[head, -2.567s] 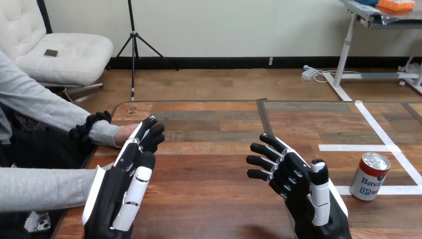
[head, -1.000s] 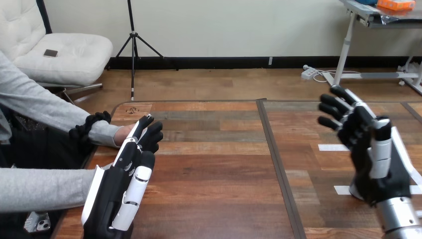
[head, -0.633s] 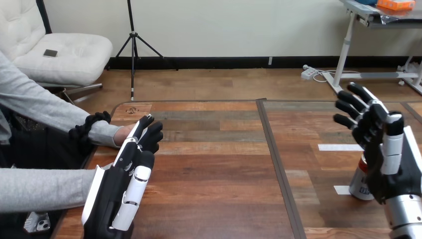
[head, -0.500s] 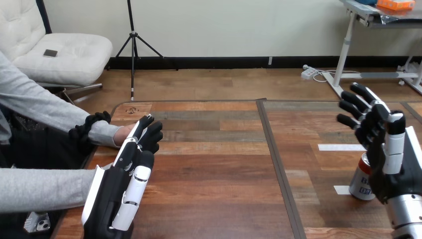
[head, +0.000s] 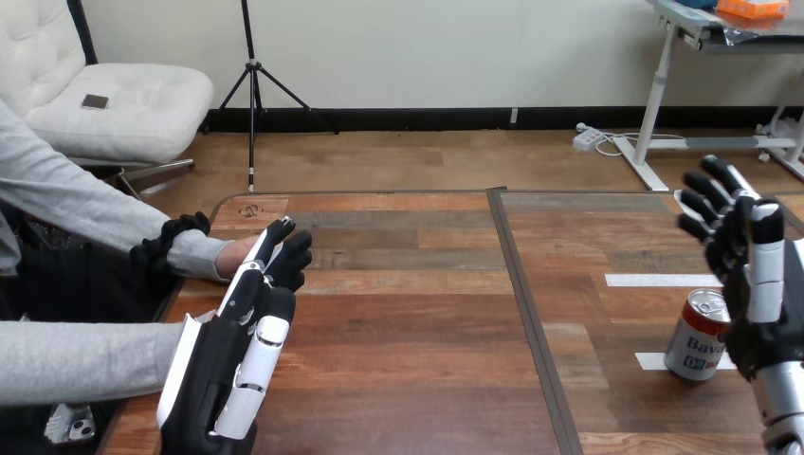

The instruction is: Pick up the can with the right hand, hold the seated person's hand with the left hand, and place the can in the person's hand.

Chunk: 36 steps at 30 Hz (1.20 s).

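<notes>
The person's hand (head: 236,254) rests at the left edge of the table (head: 408,313). The left robot hand (head: 228,360) extends toward it with straight fingers, fingertips overlapping it; contact cannot be determined. The can (head: 697,334) stands upright on the table at right, by white tape (head: 664,281). The right robot hand (head: 756,284) is raised just beside the can's right side, fingers spread, holding nothing.
</notes>
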Each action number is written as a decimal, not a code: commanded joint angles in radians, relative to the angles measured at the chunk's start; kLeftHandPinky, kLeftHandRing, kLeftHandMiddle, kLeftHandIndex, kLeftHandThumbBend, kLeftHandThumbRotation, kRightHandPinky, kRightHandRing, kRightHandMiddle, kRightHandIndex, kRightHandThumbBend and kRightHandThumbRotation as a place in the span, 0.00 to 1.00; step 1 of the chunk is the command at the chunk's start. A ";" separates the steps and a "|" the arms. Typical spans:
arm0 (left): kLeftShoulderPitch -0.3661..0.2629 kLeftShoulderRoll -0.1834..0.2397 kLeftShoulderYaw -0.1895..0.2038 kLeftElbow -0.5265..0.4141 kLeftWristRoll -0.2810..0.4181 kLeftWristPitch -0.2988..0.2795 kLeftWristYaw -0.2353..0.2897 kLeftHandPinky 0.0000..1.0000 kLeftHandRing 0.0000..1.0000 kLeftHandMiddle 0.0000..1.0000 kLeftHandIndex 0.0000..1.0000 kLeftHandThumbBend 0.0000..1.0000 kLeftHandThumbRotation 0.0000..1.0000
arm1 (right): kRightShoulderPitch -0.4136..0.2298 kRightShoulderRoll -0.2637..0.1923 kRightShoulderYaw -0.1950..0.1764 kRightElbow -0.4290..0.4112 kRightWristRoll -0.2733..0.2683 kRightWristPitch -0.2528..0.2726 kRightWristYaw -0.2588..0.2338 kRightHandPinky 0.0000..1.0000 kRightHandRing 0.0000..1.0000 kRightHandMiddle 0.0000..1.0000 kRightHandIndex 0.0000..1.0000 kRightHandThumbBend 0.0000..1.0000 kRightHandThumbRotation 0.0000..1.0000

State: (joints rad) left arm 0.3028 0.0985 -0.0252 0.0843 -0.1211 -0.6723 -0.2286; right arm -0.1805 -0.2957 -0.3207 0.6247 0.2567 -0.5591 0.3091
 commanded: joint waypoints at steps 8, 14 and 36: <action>-0.039 -0.014 0.000 -0.039 -0.015 0.001 0.002 0.91 0.91 0.91 0.93 0.43 0.87 | -0.140 -0.061 -0.028 0.125 -0.019 -0.026 -0.044 0.94 0.93 0.91 0.92 0.89 1.00; -0.037 -0.016 -0.001 -0.042 -0.021 0.007 0.001 0.92 0.92 0.91 0.93 0.45 0.86 | -0.168 -0.081 -0.032 0.187 -0.036 -0.027 -0.068 0.92 0.93 0.91 0.92 0.90 1.00; -0.030 -0.010 0.000 -0.044 -0.024 0.008 -0.002 0.91 0.91 0.91 0.93 0.45 0.87 | -0.253 -0.139 -0.037 0.385 -0.060 -0.025 -0.117 0.90 0.93 0.90 0.91 0.90 1.00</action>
State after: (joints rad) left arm 0.3040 0.0981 -0.0244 0.0843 -0.1417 -0.6656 -0.2305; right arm -0.3292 -0.4018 -0.3464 0.9830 0.1982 -0.5668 0.2040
